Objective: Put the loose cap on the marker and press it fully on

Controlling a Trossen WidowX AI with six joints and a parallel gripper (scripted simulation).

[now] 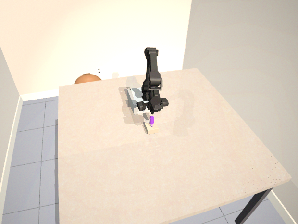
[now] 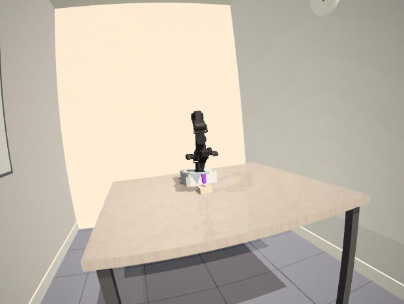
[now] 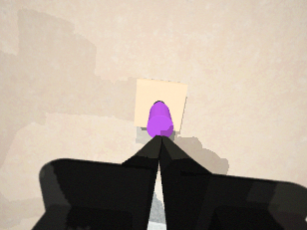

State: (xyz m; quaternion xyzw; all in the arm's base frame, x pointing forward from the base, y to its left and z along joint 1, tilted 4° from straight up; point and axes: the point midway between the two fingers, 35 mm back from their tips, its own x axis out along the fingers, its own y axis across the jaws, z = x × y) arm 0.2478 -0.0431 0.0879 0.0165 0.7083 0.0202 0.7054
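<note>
The purple cap (image 1: pixel 151 120) (image 2: pixel 203 178) (image 3: pixel 159 123) stands upright on the marker, whose short pale part (image 1: pixel 151 125) shows just beneath it. How fully the cap is seated cannot be told. The marker stands in the pale holder block (image 1: pixel 152 131) (image 2: pixel 204 190) (image 3: pixel 145 98). My gripper (image 1: pixel 152 113) (image 2: pixel 200 170) (image 3: pixel 159 140) is shut with its fingertips together and nothing between them. It is above and behind the cap, toward the arm's base. In the top view a small gap shows between the fingertips and the cap.
A light grey open box-like thing (image 1: pixel 135 102) (image 2: pixel 192 179) stands behind the holder block, partly hidden by the arm. The arm's black links rise above it. The table (image 1: pixel 115 173) (image 2: pixel 163 225) extends around the block, with the arm's shadows across it.
</note>
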